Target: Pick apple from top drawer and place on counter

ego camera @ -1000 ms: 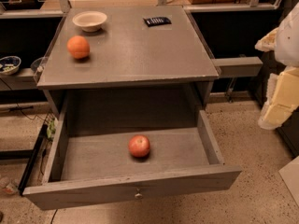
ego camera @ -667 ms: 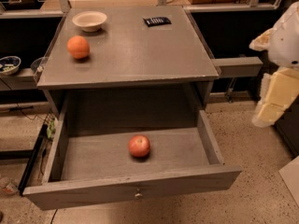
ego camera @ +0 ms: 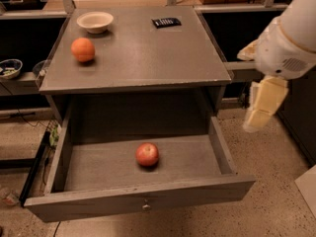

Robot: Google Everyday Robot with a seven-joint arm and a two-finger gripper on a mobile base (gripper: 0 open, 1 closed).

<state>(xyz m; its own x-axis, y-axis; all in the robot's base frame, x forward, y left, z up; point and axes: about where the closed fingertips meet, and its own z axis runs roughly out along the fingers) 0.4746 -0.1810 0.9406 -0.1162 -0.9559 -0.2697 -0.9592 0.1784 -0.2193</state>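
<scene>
Open top drawer (ego camera: 197, 192) holds the apple (ego camera: 147, 154) loose mid-floor, below the counter's (ego camera: 138, 53) front edge; hand (ego camera: 260, 107) hangs beyond the right edge, fingers apart — risk: reaching in, it clips the drawer side or sets the apple rolling.

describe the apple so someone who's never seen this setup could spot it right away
The wide grey top drawer stands pulled open below the counter, the gripper hanging to its right. The apple lies alone mid-floor inside. It is red, unlike the orange fruit up on the counter.
</scene>
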